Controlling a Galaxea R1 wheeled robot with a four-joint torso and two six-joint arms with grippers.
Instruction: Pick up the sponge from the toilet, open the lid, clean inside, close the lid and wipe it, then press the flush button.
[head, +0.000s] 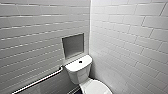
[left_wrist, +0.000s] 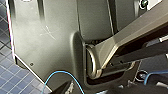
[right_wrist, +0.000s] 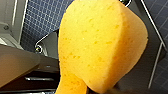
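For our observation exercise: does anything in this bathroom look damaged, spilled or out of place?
Nothing stands out. The toilet stands intact in the corner, lid down, flush button in place; the sponge looks whole.

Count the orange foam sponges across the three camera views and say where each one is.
1: an orange foam sponge, held up close to the right wrist camera, above the blue-tiled floor. Another could be hidden where the head view cuts off the white ceramic toilet.

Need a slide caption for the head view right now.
White ceramic toilet in a white-tiled corner, small dark round flush button on its tank top, metal grab bar alongside.
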